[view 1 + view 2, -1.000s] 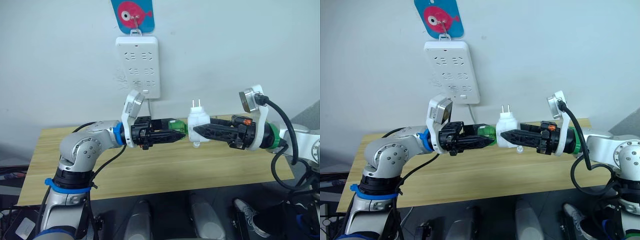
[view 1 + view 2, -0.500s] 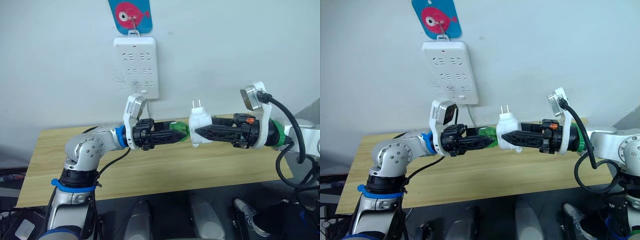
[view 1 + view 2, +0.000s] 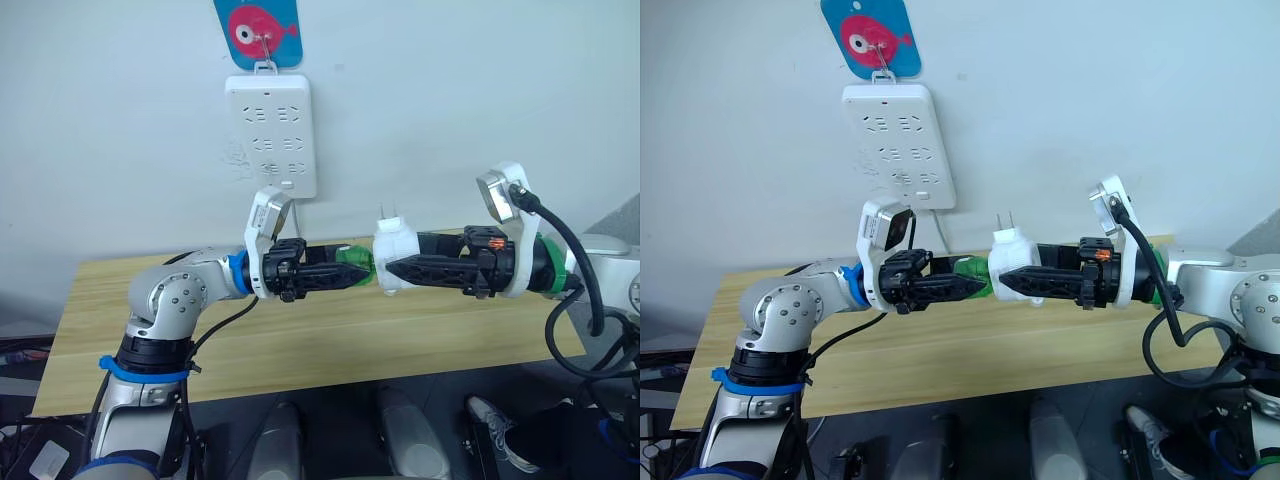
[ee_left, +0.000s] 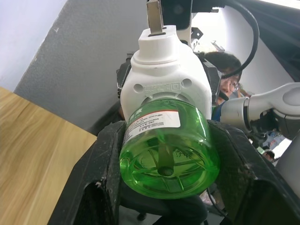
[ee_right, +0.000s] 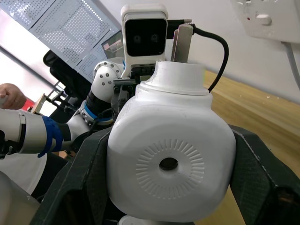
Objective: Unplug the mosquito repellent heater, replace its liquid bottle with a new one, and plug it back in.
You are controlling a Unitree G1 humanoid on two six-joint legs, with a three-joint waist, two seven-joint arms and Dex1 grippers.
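gripping one small white rounded plastic heater (image 3: 396, 254) between right gripper (image 3: 392, 267) fingers, left gripper (image 3: 362, 270) jaws clamped on one green translucent liquid bottle (image 4: 167, 152), above one wooden table (image 3: 300, 340), two metal prongs (image 3: 389, 209) up

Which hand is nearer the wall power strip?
Left. The left hand, gripping the green bottle, sits just below the power strip; the right hand, holding the heater, is farther right.

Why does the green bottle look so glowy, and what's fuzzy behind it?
In the left wrist view, light passes through the clear green bottle, so it glows, and the people in the room behind look soft. In the right wrist view the white heater is sharp and evenly lit, while the room behind it is hazy.
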